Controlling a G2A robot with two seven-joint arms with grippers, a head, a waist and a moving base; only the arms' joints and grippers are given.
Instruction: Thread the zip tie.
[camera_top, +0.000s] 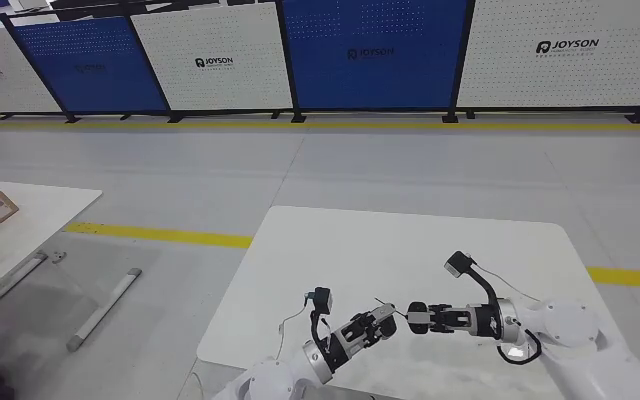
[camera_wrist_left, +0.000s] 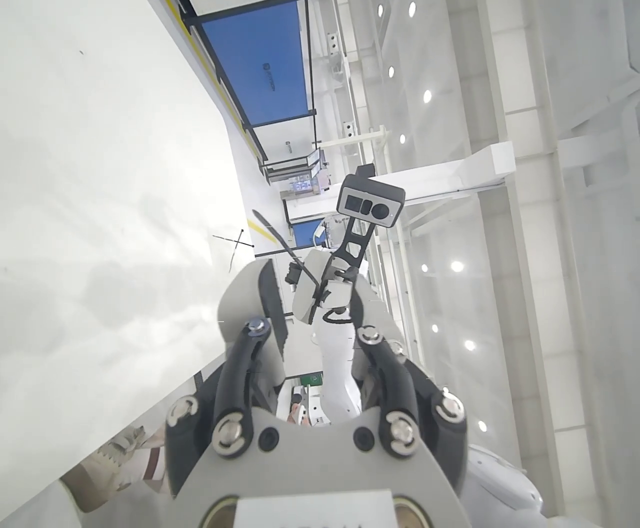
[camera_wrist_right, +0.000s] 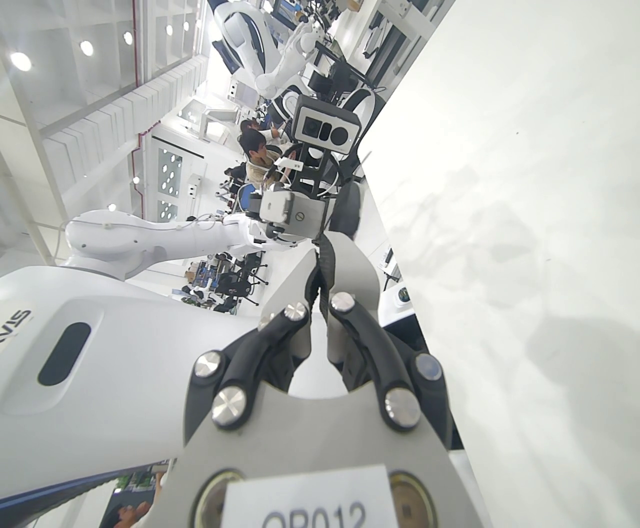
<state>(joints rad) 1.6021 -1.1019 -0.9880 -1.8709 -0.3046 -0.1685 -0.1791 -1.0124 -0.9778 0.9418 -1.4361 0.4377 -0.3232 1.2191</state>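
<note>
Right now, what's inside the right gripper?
A thin black zip tie sticks out of the right gripper, which is shut on it. The pinched end is hidden between the jaws, so how much of the tie sits inside cannot be seen.

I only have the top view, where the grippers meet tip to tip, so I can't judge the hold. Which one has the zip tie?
Observer: The right gripper, its fingers shut on the zip tie.
Operator: And the left?
Observer: The left gripper is open, holding nothing.
Operator: Where's the strap's free end?
Observer: It sticks out past the right gripper's tips, apparently not touching the left gripper.
</note>
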